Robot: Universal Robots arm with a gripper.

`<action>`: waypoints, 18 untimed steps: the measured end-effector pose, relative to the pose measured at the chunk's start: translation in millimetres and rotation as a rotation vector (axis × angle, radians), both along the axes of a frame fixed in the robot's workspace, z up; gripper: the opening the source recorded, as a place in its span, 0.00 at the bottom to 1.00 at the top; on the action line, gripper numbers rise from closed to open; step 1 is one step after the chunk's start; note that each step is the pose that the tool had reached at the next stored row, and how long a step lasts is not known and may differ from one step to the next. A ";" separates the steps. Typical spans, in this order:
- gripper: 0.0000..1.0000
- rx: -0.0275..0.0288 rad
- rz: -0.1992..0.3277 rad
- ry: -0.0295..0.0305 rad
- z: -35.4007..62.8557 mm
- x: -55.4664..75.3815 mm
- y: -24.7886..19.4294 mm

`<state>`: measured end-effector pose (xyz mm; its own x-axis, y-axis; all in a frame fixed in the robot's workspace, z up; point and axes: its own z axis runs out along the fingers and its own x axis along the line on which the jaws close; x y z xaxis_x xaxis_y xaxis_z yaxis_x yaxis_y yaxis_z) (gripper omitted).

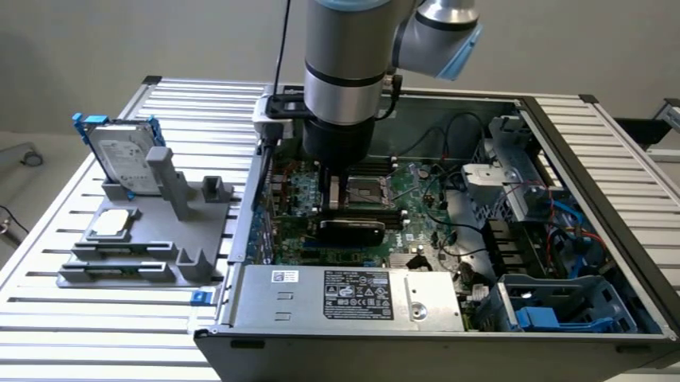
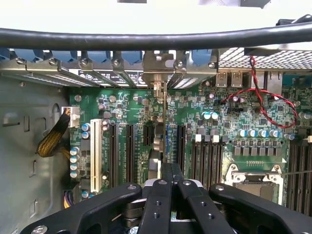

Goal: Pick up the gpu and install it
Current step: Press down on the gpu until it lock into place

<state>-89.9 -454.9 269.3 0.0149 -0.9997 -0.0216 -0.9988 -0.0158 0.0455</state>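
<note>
Shows a thick silver-grey cylindrical arm (image 1: 342, 40) at the upper centre of the exterior view. Wears a glossy black band (image 1: 345, 78) around the tube and darkens to black lower down. Carries a pale blue plastic cap (image 1: 463, 54) on the rounded joint at upper right, and a thin black cable (image 1: 283, 40) alongside, left of centre. Ends in a matte black metal gripper (image 2: 170, 169) of angled link bars, studded with round silver screw heads (image 2: 131, 186).

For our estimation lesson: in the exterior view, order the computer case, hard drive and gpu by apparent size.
1. computer case
2. hard drive
3. gpu, partly hidden, so its place below the hard drive is unsure.
</note>
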 end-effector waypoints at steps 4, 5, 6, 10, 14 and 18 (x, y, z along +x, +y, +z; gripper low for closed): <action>0.11 0.0005 0.000 -0.0004 -2.0 0.1 0.0; 0.11 0.0004 0.000 -0.0001 -2.4 0.1 0.1; 0.11 0.0003 0.000 -0.0001 -2.8 0.1 0.0; 0.11 0.0005 0.000 -0.0001 -3.3 0.0 0.1; 0.11 0.0011 0.000 0.0009 0.5 -0.1 0.1; 0.11 0.0006 0.000 0.0016 7.4 -1.0 0.1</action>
<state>-90.9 -454.8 276.7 0.0148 -0.9996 -0.0222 -0.9988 -0.0158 0.0471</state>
